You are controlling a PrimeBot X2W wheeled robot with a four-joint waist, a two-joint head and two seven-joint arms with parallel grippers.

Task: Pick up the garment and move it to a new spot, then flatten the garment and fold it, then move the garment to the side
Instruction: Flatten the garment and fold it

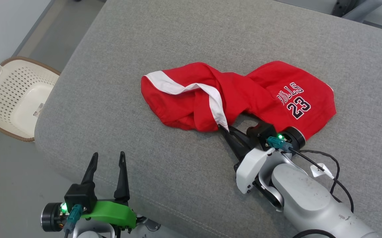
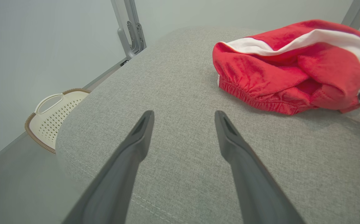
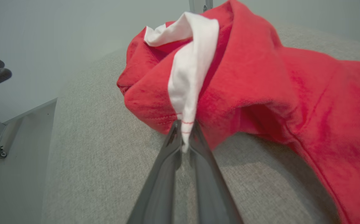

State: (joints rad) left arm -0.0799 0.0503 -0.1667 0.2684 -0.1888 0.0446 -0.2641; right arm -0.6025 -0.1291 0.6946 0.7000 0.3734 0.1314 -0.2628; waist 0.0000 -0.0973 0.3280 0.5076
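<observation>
Pale grey right forearm [image 1: 303, 195], black cable [image 1: 337, 173], green left wrist cover [image 1: 111, 213], long dark fingers [image 1: 122, 178], green LEDs [image 1: 64, 207]

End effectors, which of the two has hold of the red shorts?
The right end effector: it is pinched shut on the white stripe of the shorts. The left end effector stands open over the grey cushion, clear of them.

Bare grey woven-fabric cushion [image 1: 118, 86] lies open ahead of my left gripper [image 1: 108, 154], right up to the crumpled red shorts with the white stripe [image 1: 181, 105]. My pale right forearm [image 1: 309, 198] bars the near right side. Past the cushion's left edge stands a cream perforated plastic basket [image 1: 12, 96].
</observation>
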